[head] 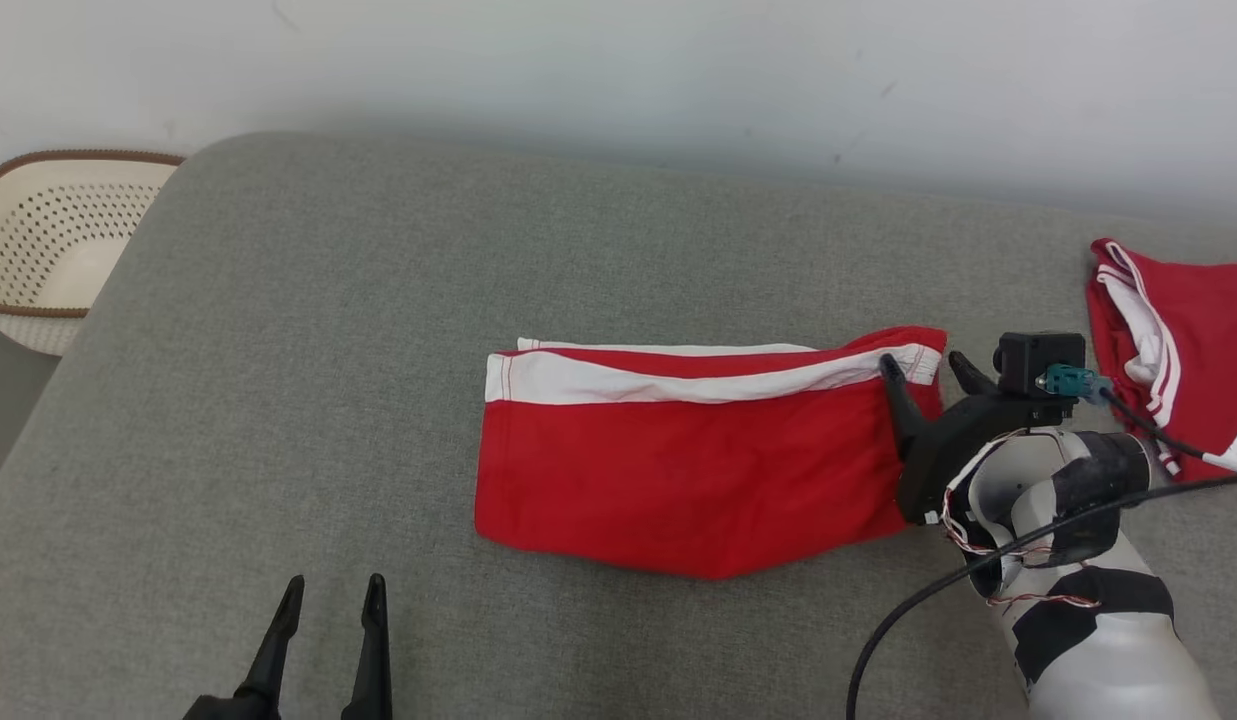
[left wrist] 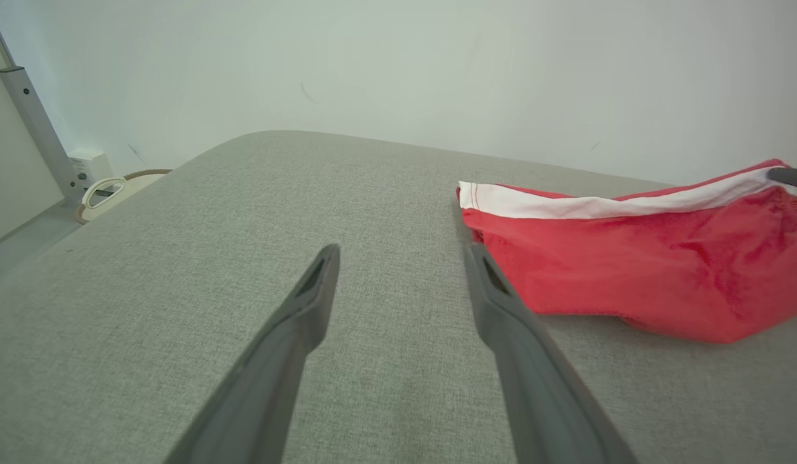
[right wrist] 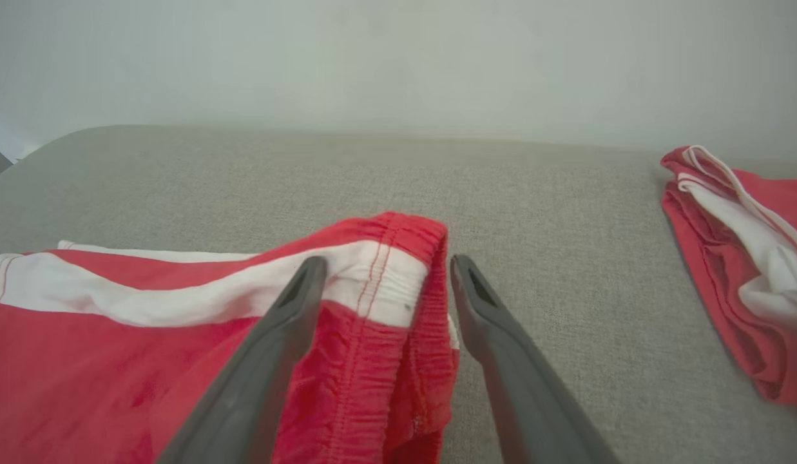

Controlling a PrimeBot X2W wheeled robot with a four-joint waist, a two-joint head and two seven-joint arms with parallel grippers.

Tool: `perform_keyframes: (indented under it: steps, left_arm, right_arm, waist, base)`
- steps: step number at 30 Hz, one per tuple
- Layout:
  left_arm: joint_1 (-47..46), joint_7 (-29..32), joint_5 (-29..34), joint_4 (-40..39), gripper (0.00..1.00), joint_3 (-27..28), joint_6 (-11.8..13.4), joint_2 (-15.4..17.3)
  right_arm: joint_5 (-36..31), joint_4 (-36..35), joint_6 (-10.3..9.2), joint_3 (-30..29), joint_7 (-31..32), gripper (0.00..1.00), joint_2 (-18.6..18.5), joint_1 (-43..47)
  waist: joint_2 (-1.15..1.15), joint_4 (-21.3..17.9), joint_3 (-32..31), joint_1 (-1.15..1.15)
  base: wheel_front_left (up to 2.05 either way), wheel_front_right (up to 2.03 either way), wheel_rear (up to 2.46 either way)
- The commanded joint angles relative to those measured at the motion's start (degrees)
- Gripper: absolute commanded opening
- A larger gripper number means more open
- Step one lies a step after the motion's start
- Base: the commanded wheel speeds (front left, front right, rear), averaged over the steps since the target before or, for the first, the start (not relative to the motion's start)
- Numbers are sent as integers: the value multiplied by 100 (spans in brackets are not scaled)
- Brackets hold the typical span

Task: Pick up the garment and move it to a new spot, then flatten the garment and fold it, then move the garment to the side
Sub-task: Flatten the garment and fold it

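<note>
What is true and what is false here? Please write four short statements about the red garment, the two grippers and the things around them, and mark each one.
1. The right gripper is open, with one finger on each side of the waistband end of the red garment. True.
2. The left gripper is shut on the garment's white stripe. False: it is open and hangs over the bare grey surface, apart from the garment.
3. A second red and white garment lies at the right edge of the surface. True.
4. The cream basket stands on the surface next to the red garment. False: it is beyond the surface's left edge, far from the garment.
</note>
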Motion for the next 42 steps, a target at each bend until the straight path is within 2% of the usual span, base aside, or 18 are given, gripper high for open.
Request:
perform_keyframes:
  steps: [1, 9, 17, 27, 34, 42]
  left_arm:
    - [-45, -32, 17, 11, 100, 6, -9, -16]
    - [-87, -31, 50, -5, 100, 80, -20, -72]
    - [-157, -29, 97, 47, 100, 78, -68, -124]
    - [-138, -30, 127, 118, 100, 200, -155, -148]
    - [14, -30, 177, 36, 100, 304, -119, -169]
    - [-46, -30, 201, 58, 100, 307, -156, -190]
  right_arm:
    - [-64, 156, -1, -33, -13, 100, -22, -66]
    - [-304, 1186, -1, -346, 2, 100, 35, -380]
    - [-99, 1840, -1, -364, 216, 100, 239, -504]
    - [77, 2179, 0, -289, 19, 100, 177, -574]
    - [163, 2175, -3, -244, -337, 100, 161, -452]
    - [163, 2271, -3, -271, -333, 100, 166, -564]
  waist:
    - [-1, 128, 129, -1]
    - [-1, 132, 242, -1]
    - [-1, 60, 291, -1]
    - [-1, 93, 245, -1]
    - [-1, -62, 165, -1]
    - [-1, -145, 169, -1]
  base:
    - [0, 0, 0]
    - [0, 0, 0]
    - [0, 0, 0]
    - [0, 0, 0]
    - [0, 0, 0]
    - [0, 0, 0]
